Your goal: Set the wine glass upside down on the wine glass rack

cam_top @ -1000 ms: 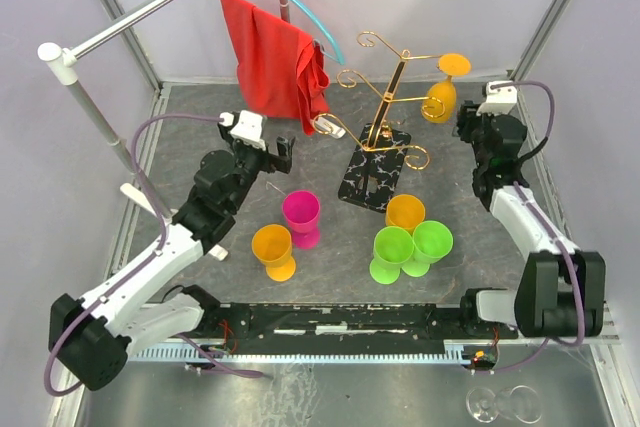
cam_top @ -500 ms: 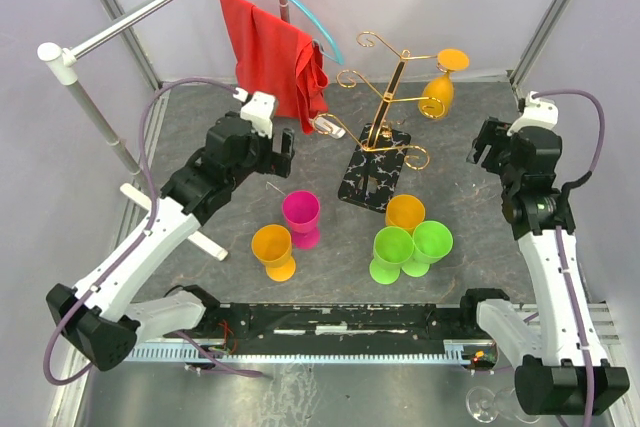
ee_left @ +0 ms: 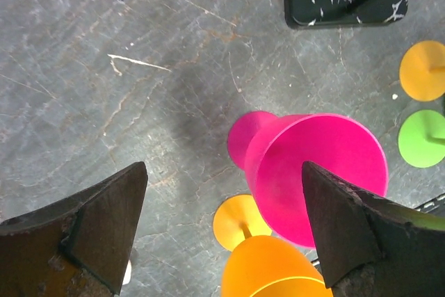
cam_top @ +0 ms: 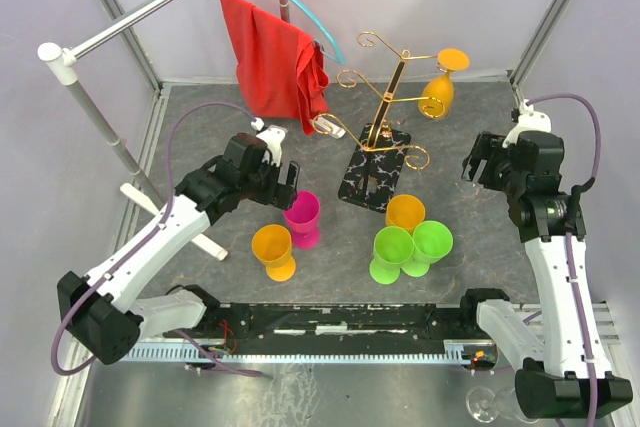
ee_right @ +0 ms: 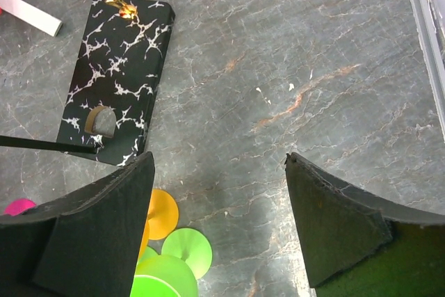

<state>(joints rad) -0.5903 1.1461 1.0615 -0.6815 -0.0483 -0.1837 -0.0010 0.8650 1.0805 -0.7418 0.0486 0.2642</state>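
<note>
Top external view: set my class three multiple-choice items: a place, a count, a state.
1. Where is the hanging orange glass? A. right side of the wine glass rack B. on its base C. under the red cloth
2. How many green glasses stand on the table? A. one B. two C. three
3. How do the jaws of the left gripper stand? A. open, empty B. shut on a glass C. shut on cloth
1 A, it hangs from a right scroll arm; 2 B, two green bowls show; 3 A, the left wrist view shows them wide apart.
</note>
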